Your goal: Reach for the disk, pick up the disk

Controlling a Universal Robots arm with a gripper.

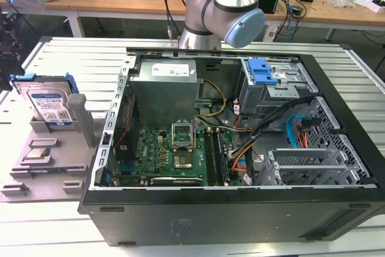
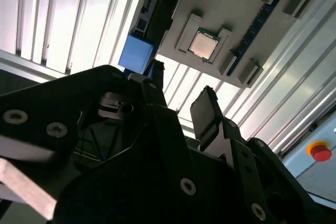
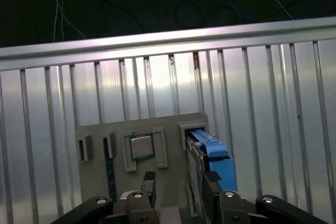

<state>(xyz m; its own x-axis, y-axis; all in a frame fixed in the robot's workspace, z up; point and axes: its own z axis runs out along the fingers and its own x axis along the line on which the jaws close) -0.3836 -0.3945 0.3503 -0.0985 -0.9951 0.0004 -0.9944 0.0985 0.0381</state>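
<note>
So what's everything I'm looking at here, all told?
Disk: one, silver, blue-framed, upright in tray, exterior view's left.
Tray: one, grey, on table beside case.
Chip: one, silver, seated in tray.
Computer case: one, black, open, mid-table.
Motherboard: one, green, inside case.
Latch piece: one, blue, atop grey cage in case.
Table: one, silver, slatted.
Robot arm: one, grey-blue, behind case.
Gripper: one, black, open, near the disk.

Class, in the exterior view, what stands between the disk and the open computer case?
In the exterior view, a grey upright post stands between the disk and the case, close beside the disk.
</note>
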